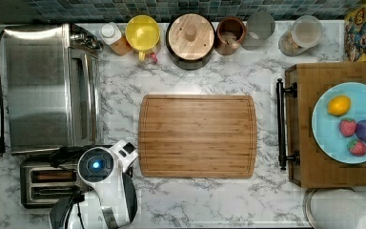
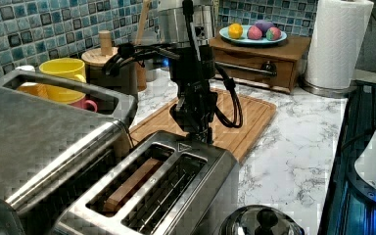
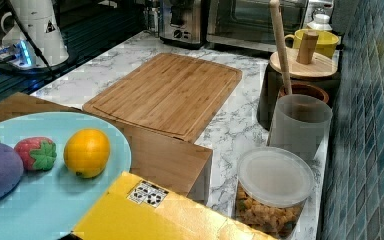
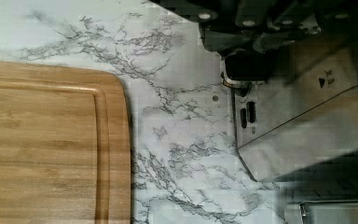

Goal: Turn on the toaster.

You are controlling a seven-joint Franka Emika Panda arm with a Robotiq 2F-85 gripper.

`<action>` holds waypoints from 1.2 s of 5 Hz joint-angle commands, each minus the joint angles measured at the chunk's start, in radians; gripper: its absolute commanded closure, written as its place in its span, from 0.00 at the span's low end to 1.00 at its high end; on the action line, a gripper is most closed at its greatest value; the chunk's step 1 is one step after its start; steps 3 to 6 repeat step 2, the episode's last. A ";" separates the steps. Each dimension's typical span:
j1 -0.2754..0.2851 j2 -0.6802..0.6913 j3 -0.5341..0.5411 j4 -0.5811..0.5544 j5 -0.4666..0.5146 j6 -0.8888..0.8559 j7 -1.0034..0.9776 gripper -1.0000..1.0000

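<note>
1. The toaster oven [image 1: 47, 88] fills the top view's left, beside the back wall. The risk here is confusion: it is the wrong appliance, and any push on it achieves nothing.
2. The toaster [image 1: 45, 183] sits just in front of the oven, at the top view's lower left, both slots up. In the left view something brown, likely bread, stands in one slot.
3. The gripper [image 2: 200, 131] hangs over the toaster's end that faces the board, tips just above the top edge by the printed arrow. Its fingers are closed.
4. The lever seems to lie under the gripper in the wrist view, as a dark block on the end face, but I cannot make it out clearly. If the tips land on the steel top instead, the push would stall against the body.
5. A glancing press could slide off the lever, or shove the light toaster along the counter [image 1: 124, 90] toward the oven.
6. The board [image 1: 198, 136] lies to the top view's right of the toaster, close enough that a wide exit swing might clip it.
</note>
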 commanded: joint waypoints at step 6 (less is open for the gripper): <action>0.013 0.093 0.017 -0.140 -0.009 0.084 0.029 1.00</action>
